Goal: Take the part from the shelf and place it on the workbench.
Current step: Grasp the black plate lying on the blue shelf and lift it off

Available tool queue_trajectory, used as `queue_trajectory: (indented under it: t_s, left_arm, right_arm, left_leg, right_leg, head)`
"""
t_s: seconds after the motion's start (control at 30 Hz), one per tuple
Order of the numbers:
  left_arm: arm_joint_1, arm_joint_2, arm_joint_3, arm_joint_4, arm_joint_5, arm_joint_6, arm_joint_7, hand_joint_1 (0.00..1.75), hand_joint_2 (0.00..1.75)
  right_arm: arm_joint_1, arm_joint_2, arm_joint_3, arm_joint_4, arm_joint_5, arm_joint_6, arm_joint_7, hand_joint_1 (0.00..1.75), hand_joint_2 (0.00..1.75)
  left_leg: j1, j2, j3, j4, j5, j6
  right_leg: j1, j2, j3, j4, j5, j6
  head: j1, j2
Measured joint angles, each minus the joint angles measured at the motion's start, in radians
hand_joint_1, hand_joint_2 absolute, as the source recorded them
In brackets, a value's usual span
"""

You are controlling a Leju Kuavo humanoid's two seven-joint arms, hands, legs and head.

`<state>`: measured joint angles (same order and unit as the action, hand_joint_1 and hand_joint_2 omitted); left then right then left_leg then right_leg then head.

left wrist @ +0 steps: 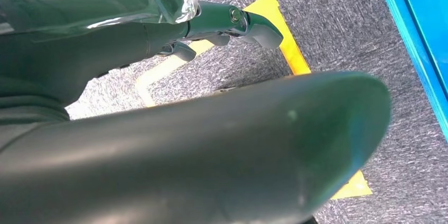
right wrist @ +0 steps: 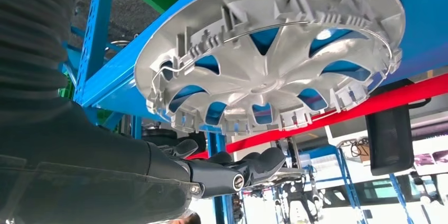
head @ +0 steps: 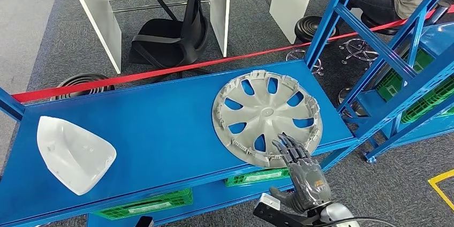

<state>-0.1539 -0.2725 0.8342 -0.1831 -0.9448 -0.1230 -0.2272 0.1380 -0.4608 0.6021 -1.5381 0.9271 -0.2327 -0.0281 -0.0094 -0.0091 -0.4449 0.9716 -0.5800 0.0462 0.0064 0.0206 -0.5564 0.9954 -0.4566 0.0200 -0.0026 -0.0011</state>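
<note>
Right hand (head: 300, 171), head view: we log it at about 5 o'clock of the frame, fingers spread and extended, holding nothing, fingertips (head: 282, 142) over the near rim of the hubcap (head: 266, 115). We cannot tell whether they touch it. The hubcap lies flat on the blue shelf (head: 160, 125), inner side up, toward the shelf's right end, at roughly 11 o'clock from the hand. It is round, so no long axis constrains the approach. Silver-grey plastic, curved spokes with openings showing blue beneath, clip tabs around the rim. A white moulded part (head: 72, 152) sits well apart at the shelf's far left.

Left wrist view: we see grey carpet and yellow floor tape (left wrist: 288, 49). We note part of the left hand (left wrist: 227, 23) with nothing visibly in it; open or closed, we cannot tell.

Right wrist view: hubcap (right wrist: 274, 60) just beyond the right hand (right wrist: 227, 171), fingers straight and unloaded. A wire retaining ring runs inside the rim tabs. We judge the right hand far nearer, so the grasp falls to it, likely at the near rim.
</note>
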Motion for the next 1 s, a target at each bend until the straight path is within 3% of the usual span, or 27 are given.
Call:
queue_trajectory:
  t_s: [0.43,1.0]
  left_arm:
    - [0.000,-0.001,0.000,0.000,-0.029,-0.017,0.016,0.00,0.00]
    - [0.000,-0.001,-0.003,0.000,-0.047,-0.030,0.034,0.00,0.00]
  right_arm:
    - [0.016,0.131,-0.017,0.102,0.124,-0.005,0.047,0.00,1.75]
    - [-0.024,0.231,-0.059,0.246,0.217,-0.015,0.050,0.00,1.75]
  left_leg:
    - [0.000,0.000,0.000,0.000,0.000,-0.001]
    - [0.000,0.000,-0.001,0.000,0.000,-0.001]
  right_leg:
    - [0.000,0.000,0.000,0.000,0.000,0.000]
    - [0.000,0.000,0.000,0.001,0.000,0.000]
  head:
    - [0.000,0.000]
    - [0.000,0.000]
